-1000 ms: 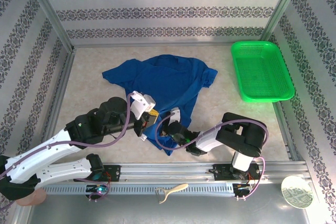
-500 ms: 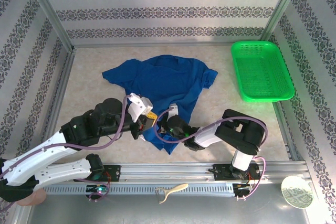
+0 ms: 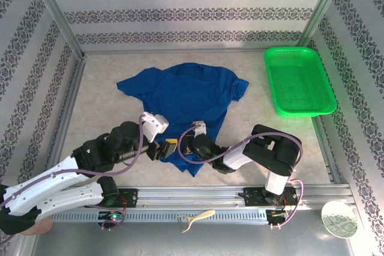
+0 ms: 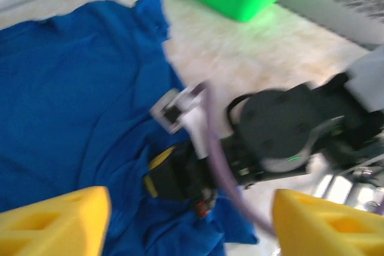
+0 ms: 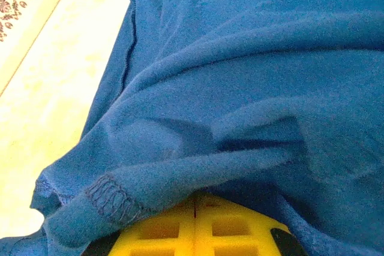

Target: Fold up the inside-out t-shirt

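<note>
The bench [image 3: 102, 106] is covered at its middle by the royal blue inside-out t-shirt [image 3: 186, 94], which is spread mostly flat. A green basket [image 3: 300, 82] is set well apart at the far right. The shirt's near hem is pinched in the closed right claw [image 5: 195, 217]. The left claw [image 4: 189, 205] is held wide well above it, with nothing gripped.

Your inside-out t-shirt [image 3: 192, 91] is royal blue, short-sleeved soft cloth. It lies spread on the tabletop [image 3: 102, 106], collar toward the far wall and a sleeve out to each side. The far part lies fairly flat with light creases. The near hem is gathered into a rumpled bunch, its stitched edge showing, pinched in the closed right pincer [image 5: 195, 223].
</note>
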